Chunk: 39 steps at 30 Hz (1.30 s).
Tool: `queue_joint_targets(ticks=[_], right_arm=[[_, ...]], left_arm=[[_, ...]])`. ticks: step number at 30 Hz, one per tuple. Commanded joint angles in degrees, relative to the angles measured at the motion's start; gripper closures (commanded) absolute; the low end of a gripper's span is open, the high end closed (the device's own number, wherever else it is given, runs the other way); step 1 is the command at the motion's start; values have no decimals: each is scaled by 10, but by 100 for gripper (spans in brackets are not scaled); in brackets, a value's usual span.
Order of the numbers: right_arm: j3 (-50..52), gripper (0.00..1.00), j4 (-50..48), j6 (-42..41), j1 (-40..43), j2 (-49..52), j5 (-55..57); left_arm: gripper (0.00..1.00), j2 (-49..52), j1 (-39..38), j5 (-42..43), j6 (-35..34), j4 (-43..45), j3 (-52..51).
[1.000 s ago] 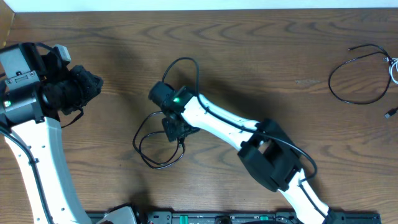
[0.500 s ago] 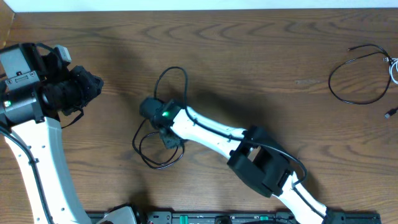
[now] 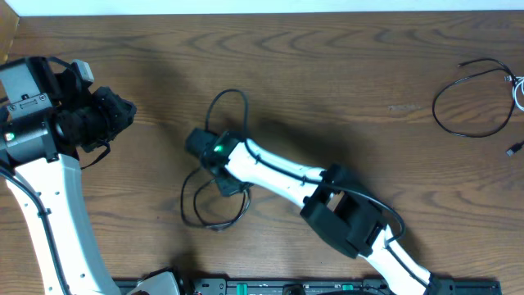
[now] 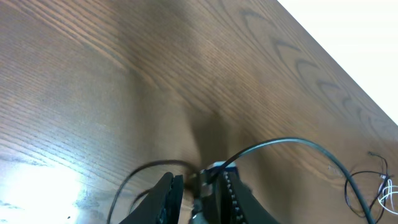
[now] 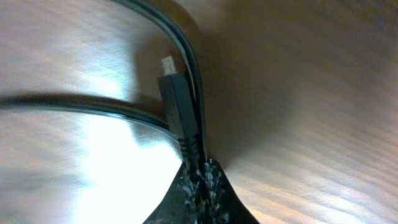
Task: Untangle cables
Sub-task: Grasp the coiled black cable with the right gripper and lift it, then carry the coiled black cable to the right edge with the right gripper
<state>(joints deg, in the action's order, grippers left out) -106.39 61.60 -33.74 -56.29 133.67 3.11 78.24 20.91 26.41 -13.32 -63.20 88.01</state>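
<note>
Findings at the moment of inspection:

1. The right claw (image 3: 228,182) was near the middle of the desk (image 3: 327,65), its arm reaching in from the near right.
2. In the right wrist view, the right claw (image 5: 199,178) was pinched tight on the black cable (image 5: 189,56). It gripped just behind the plug (image 5: 176,102). The plug's metal tip pointed away from the claw and lay against the desk.
3. From overhead, the arm's own cable (image 3: 228,90) formed one loop on the far side of the claw. Overlapping loops of the held black cable lay on the near left side. These loops rested on the desk, and the exact crossings could not be resolved.
4. The left claw (image 3: 115,115) stood at the left of the desk, well apart from the held cable.
5. In the left wrist view, the left claw (image 4: 199,190) showed its fingers (image 4: 171,196) set at a narrow gap. Nothing was gripped between them.
6. A second black cable (image 3: 436,106) lay in an open loop at the far right of the desk.
7. A white cable (image 3: 517,92) lay just beside it at the right edge and was only partly in frame.
</note>
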Motion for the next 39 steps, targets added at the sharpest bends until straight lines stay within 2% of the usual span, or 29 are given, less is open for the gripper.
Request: queue_joint_targets(ticks=[1,7,13,15,20,27,30,34,39], right_arm=[[3,99,33,13,65,25,12],[-27,99,65,82,176,-29,12],[-85,99,71,146,334,-142,12],[-116,99,67,147,405,-182,12],[-177,99,37,141,604,-246,11],[-186,99,15,139,814,-242,-25],[-183,99,24,138,857,-237,-27],[-168,99,72,123,925,-234,-26],[-131,97,71,124,957,-225,-27]], left_arm=[[76,-1,2,-3,-1,-2,3],[76,-1,2,-3,-1,-2,3],[76,-1,2,-2,-1,-2,3],[72,-1,2,-1,-1,-2,3],[71,0,2,-1,-1,-2,3],[71,0,2,0,-1,0,3],[71,0,-6,1,-1,3,3],[71,0,-56,1,-1,9,3],[71,8,-137,1,-1,38,3]])
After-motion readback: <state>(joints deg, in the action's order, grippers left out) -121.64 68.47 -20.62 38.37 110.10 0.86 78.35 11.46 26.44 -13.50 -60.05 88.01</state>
